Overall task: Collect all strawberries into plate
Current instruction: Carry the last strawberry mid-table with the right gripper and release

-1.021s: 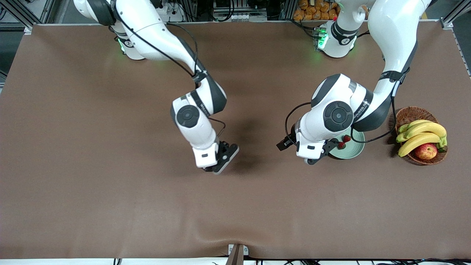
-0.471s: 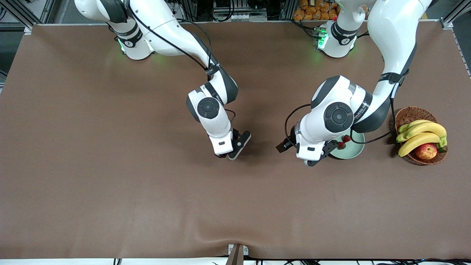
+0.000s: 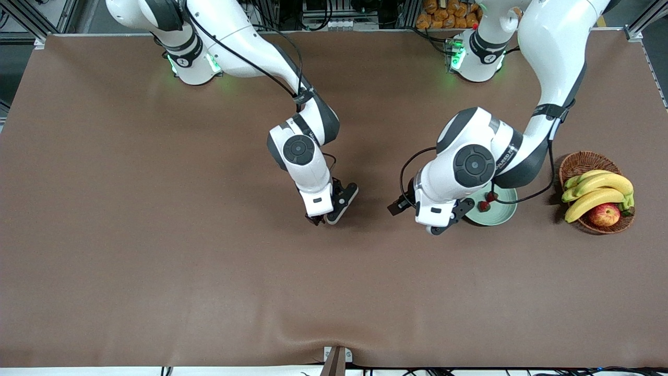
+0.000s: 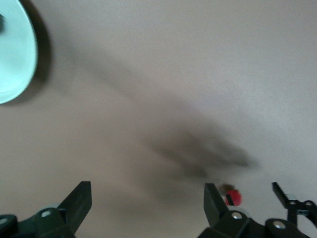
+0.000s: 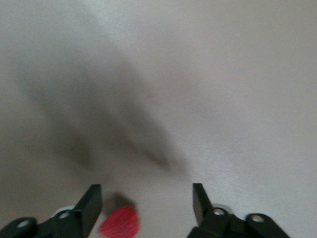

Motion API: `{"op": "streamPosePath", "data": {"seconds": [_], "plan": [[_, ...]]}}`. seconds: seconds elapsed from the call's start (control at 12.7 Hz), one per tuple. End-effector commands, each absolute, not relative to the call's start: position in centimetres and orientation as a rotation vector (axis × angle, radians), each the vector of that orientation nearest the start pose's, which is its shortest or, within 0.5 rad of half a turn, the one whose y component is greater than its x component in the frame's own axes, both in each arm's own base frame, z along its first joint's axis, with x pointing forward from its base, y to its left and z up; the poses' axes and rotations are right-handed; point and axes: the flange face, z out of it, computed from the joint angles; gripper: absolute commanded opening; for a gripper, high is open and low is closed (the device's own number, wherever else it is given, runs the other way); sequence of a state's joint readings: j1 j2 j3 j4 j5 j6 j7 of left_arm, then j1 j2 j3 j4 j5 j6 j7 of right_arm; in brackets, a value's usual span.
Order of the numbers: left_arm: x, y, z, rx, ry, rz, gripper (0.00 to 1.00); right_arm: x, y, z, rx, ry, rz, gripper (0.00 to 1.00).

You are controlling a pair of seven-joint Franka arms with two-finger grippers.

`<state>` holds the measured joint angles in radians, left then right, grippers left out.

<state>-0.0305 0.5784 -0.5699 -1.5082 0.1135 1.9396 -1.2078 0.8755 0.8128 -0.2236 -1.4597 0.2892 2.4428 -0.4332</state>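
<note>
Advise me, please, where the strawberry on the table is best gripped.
Probably across the red body of the strawberry, coming straight down: it is small, rounded and low on the table, already under the open right pincer, close to one finger.

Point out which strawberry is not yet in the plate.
The strawberry lying on the table between the open fingers of the right pincer, toward the right arm's end. The other two strawberries already sit in the plate.
</note>
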Motion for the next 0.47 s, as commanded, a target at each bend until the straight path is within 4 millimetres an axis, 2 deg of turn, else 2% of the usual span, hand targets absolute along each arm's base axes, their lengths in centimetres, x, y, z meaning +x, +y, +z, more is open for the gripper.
{"op": "streamPosePath", "data": {"seconds": [0.0,0.08,0.24,0.39], "plan": [[60.5,-35.0,35.0,-3.066,-1.045,0.270,1.00,58.2,45.5,26.6,-2.737,-1.342,-0.343,1.00],[60.2,-36.7,34.0,-3.071,-1.113,0.265,1.00,59.3,43.9,28.3,-2.766,-1.317,-0.343,1.00],[59.2,-39.7,32.4,-3.068,-1.203,0.244,1.00,62.0,38.9,32.0,-2.856,-1.235,-0.326,1.00],[58.7,-41.2,31.1,-3.054,-1.260,0.234,1.00,64.6,32.9,35.2,-2.955,-1.125,-0.300,1.00]]}}
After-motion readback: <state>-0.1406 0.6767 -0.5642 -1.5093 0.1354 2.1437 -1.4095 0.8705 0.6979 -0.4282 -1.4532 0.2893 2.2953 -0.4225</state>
